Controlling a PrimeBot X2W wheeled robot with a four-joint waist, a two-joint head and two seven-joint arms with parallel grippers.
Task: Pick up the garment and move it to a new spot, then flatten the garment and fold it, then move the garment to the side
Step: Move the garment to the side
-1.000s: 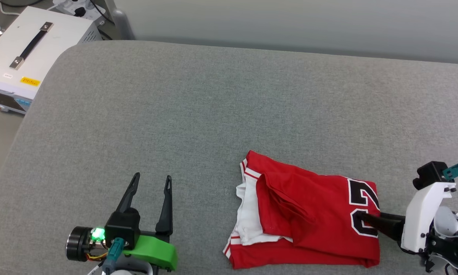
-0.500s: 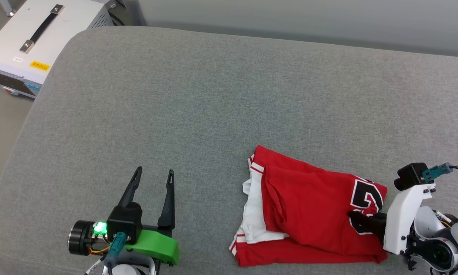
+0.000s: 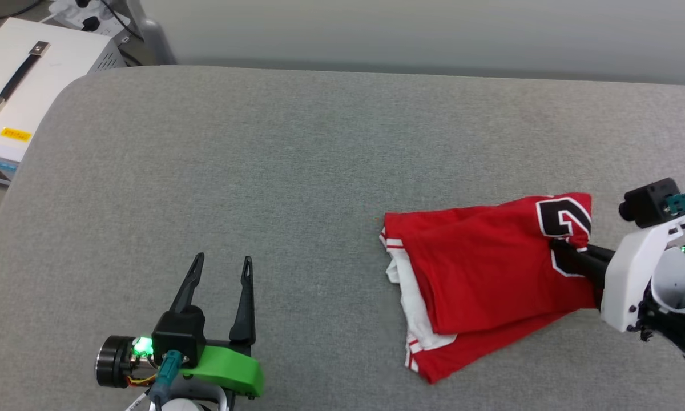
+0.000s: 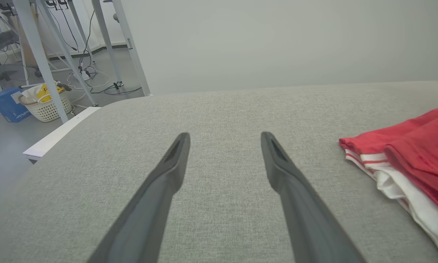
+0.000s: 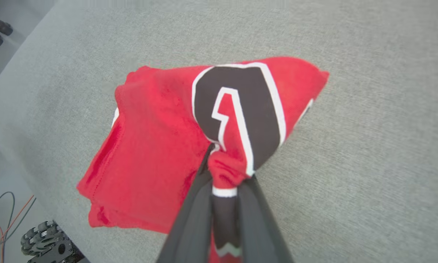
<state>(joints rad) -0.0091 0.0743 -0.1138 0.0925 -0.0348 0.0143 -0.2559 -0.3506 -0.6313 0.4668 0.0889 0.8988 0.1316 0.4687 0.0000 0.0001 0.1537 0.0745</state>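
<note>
The garment (image 3: 485, 268), a folded red T-shirt with white sleeve fabric and black white-outlined lettering, lies at the right of the grey cushioned surface (image 3: 297, 165). My right gripper (image 3: 560, 246) is shut on the garment's right edge by the lettering, and that edge is lifted. In the right wrist view the fingers (image 5: 200, 208) pinch a bunch of the garment (image 5: 160, 146) between them. My left gripper (image 3: 220, 273) stands open at the lower left, well apart from the garment. The left wrist view has the left gripper (image 4: 224, 140) over bare cushion, the garment (image 4: 416, 146) at its right edge.
A white equipment box (image 3: 17, 85) with a black handle stands off the surface's far left corner. A wall runs behind the far edge. Table legs, cables and a basket (image 4: 47, 106) are on the floor to the left. A wheeled base (image 5: 47, 244) sits below the surface's edge.
My right gripper has shut on the garment's right edge and dragged it up and away, turning the garment. The head camera has shifted. The left gripper stays open in place.
</note>
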